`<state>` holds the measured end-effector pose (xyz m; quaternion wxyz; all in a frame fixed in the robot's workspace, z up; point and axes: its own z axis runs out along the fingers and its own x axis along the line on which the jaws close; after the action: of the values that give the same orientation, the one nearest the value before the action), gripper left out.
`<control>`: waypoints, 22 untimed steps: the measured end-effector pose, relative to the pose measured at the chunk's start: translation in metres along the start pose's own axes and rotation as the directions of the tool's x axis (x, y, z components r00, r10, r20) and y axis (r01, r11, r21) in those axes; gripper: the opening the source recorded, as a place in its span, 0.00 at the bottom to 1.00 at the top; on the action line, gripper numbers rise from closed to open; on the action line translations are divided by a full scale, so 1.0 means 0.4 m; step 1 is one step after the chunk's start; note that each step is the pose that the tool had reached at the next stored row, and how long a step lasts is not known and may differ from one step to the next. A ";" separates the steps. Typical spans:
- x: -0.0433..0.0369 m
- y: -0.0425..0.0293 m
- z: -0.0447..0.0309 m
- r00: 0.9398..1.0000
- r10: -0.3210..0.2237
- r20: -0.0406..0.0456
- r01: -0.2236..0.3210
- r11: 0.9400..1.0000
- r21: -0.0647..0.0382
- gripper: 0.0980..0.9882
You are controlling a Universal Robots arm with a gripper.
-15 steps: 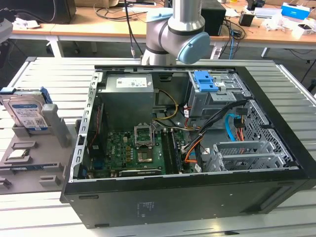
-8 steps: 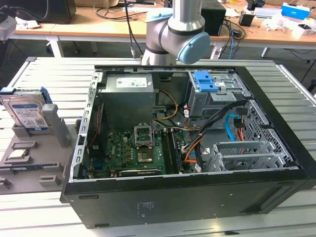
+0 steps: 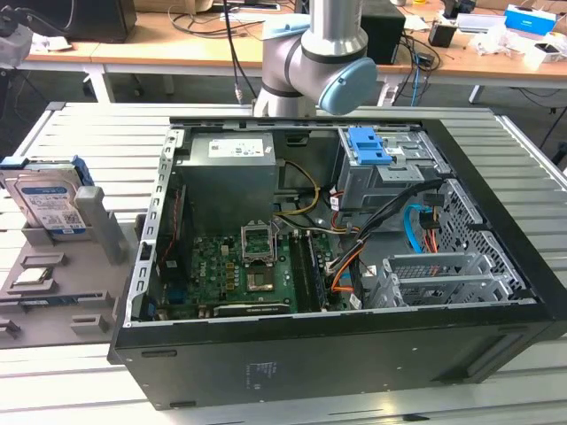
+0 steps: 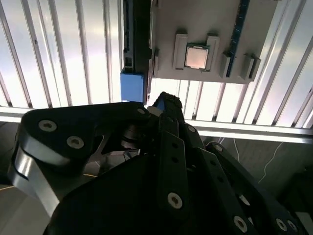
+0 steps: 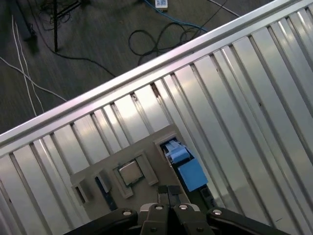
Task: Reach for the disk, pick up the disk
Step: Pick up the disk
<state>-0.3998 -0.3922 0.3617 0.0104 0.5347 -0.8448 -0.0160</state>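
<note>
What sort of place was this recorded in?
Probably a robotics lab: an opened computer case on a slatted metal table, the disk standing in a grey holder, cluttered desks behind.

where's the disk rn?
In the exterior view, the disk stands on edge in a grey stand at the exterior view's left, beside the open computer case.

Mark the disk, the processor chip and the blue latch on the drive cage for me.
the disk (image 3: pixel 44 200): exterior view, on its white-and-blue label.
the processor chip (image 4: pixel 197 57): second wrist view, centre of its metal top.
the blue latch (image 3: pixel 368 146): exterior view, middle of its plastic body.
</note>
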 end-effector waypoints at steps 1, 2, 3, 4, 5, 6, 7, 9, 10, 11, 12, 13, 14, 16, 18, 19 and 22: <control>0.000 0.000 0.000 1.000 -0.022 -0.001 0.022 1.000 0.000 0.01; 0.000 0.000 0.000 0.999 -0.032 -0.001 0.032 0.999 0.000 0.01; 0.000 0.000 0.000 0.999 -0.047 -0.002 0.047 0.999 0.000 0.01; 0.000 0.000 0.000 0.997 -0.071 -0.003 0.071 0.997 0.000 0.01; 0.000 0.000 0.000 0.995 -0.097 -0.004 0.097 0.995 0.000 0.01; 0.000 0.000 0.000 0.993 -0.117 -0.005 0.117 0.993 0.000 0.01; 0.000 0.000 0.000 0.990 -0.138 -0.005 0.138 0.990 0.000 0.01; 0.000 0.000 0.000 0.987 -0.161 -0.006 0.161 0.987 0.000 0.01; 0.000 0.000 0.000 0.985 -0.171 -0.007 0.171 0.985 -0.001 0.01; 0.000 0.000 0.000 0.984 -0.180 -0.007 0.180 0.984 -0.001 0.01; 0.000 0.000 0.000 0.982 -0.188 -0.007 0.188 0.982 -0.001 0.01; 0.000 0.000 0.000 0.981 -0.196 -0.008 0.196 0.981 -0.001 0.01; 0.000 0.000 0.000 0.976 -0.216 -0.008 0.216 0.976 -0.001 0.01; 0.000 0.000 0.000 0.970 -0.244 -0.009 0.244 0.970 -0.001 0.01; 0.000 0.000 0.000 0.961 -0.277 -0.011 0.277 0.961 -0.001 0.01; 0.000 0.000 0.000 0.955 -0.296 -0.011 0.296 0.955 -0.002 0.01; 0.000 0.000 0.000 0.942 -0.335 -0.013 0.335 0.942 -0.002 0.01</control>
<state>-0.3998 -0.3922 0.3618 0.0130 0.6707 -0.7415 -0.0140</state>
